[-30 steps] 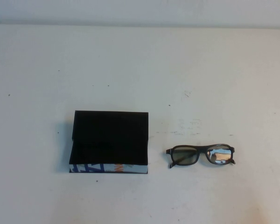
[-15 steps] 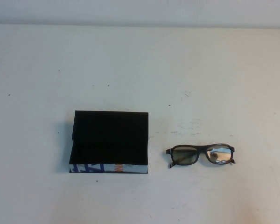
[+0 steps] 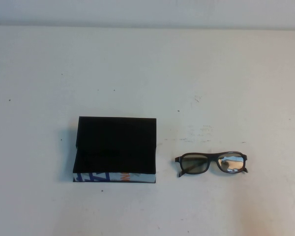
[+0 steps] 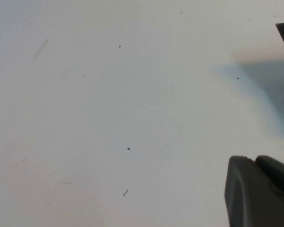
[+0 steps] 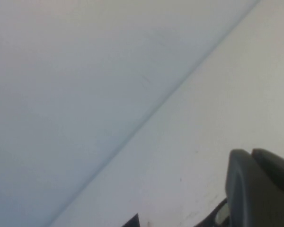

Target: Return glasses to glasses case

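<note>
On the white tabletop [image 3: 147, 73] the open glasses case [image 3: 115, 147] lies left, the light, fragile glasses [image 3: 211, 163] just right, best taken by the stiff frame bridge; left pincer [image 4: 260, 191] parked aside, cannot tell its state, right pincer [image 5: 258, 189] closed, empty.
</note>
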You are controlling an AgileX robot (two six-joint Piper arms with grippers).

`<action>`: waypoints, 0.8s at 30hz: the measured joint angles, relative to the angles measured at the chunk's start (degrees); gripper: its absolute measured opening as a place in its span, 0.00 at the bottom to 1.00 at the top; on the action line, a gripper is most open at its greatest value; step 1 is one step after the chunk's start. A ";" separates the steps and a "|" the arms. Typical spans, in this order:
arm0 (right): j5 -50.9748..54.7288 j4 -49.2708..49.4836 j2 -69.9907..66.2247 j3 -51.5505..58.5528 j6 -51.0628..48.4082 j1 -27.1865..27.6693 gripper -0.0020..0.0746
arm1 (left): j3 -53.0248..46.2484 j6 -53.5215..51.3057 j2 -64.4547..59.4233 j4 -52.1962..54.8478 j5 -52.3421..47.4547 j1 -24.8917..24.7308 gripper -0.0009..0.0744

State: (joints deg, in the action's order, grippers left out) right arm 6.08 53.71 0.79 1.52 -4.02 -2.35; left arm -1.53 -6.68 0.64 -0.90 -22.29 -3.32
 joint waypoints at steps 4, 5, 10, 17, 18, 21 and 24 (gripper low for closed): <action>8.14 -0.48 -4.50 -4.50 0.00 0.00 0.01 | 0.00 0.00 0.00 0.00 0.00 0.00 0.01; 11.16 -2.11 -7.09 -6.90 -0.52 0.00 0.01 | 0.00 0.00 0.00 0.00 0.00 0.00 0.01; 28.64 -12.73 -23.05 -19.74 -3.54 0.00 0.01 | 0.00 0.00 0.00 0.00 0.00 0.00 0.01; 43.90 -20.38 -43.95 -33.26 -13.36 0.00 0.01 | 0.00 0.00 0.00 0.00 0.00 0.00 0.01; 45.38 -20.54 -45.91 -34.31 -14.76 0.00 0.01 | 0.00 0.00 0.00 0.00 0.00 0.00 0.01; 48.33 -20.81 -51.87 -37.44 -19.15 0.00 0.01 | 0.00 0.00 0.00 0.00 0.00 0.00 0.01; 49.00 -20.92 -56.20 -38.87 -22.12 -0.79 0.01 | 0.00 0.00 0.00 0.00 0.00 0.00 0.01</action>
State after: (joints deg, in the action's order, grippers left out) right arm 55.08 32.80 -55.41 -37.35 -26.15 -3.14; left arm -1.53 -6.68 0.64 -0.90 -22.29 -3.32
